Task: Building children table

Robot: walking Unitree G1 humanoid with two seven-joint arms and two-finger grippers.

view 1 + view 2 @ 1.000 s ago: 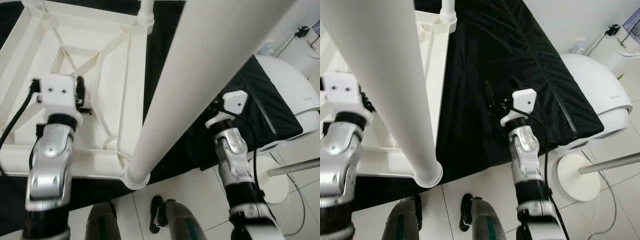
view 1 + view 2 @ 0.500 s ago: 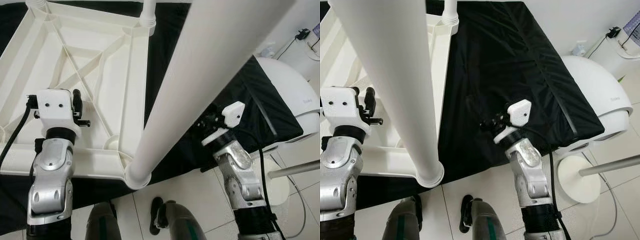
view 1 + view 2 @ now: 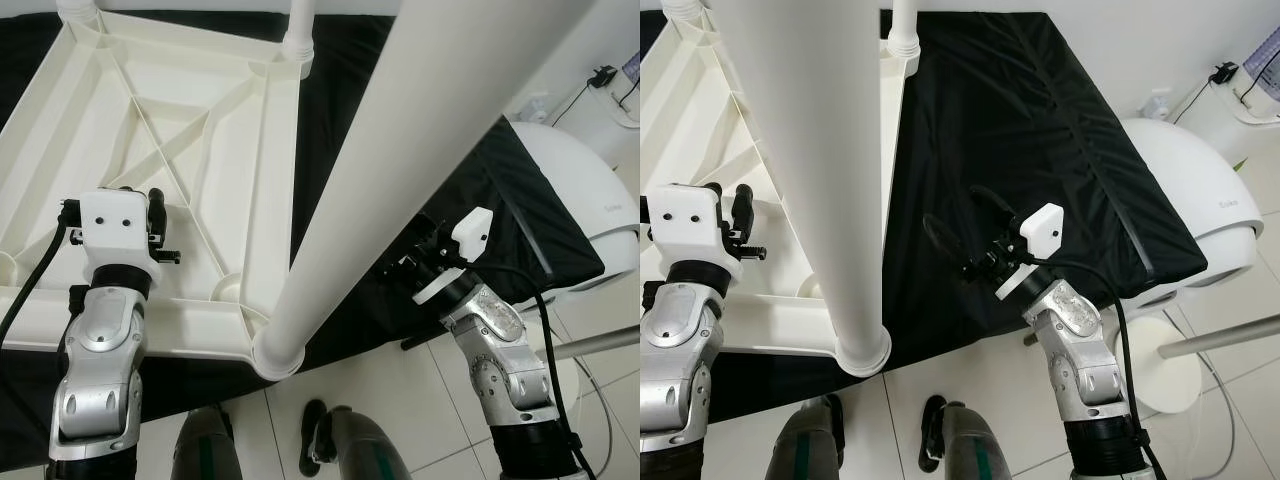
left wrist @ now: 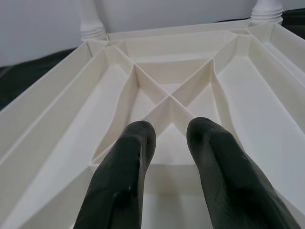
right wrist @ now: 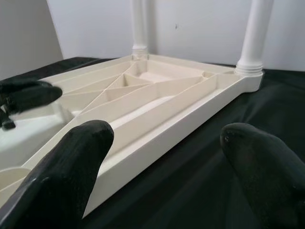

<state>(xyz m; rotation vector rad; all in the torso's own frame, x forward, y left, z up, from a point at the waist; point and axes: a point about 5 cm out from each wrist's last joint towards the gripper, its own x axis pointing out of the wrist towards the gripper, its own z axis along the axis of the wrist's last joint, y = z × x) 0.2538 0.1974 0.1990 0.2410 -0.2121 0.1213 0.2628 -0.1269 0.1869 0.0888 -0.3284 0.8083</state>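
Here we have the upturned tabletop [image 3: 170, 150] on the black-draped bed [image 3: 1040, 150], legs [image 3: 400, 180] socketed at its corners. Our left gripper [image 4: 167, 162], nearly closed and empty, hovers inside the frame; our right gripper [image 5: 167, 152], spread wide and empty, approaches the near-corner leg, probably to seat it.

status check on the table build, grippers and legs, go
Left gripper open, empty, over upturned tabletop. Right gripper open, empty, above black cloth. Near leg seated in its corner socket, nothing in the way.

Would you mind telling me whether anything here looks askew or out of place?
Nothing looks damaged. The white tabletop lies upside down on the black cloth, ribs up, legs pointing upward, as assembly would need. One near corner socket appears to hold no leg.
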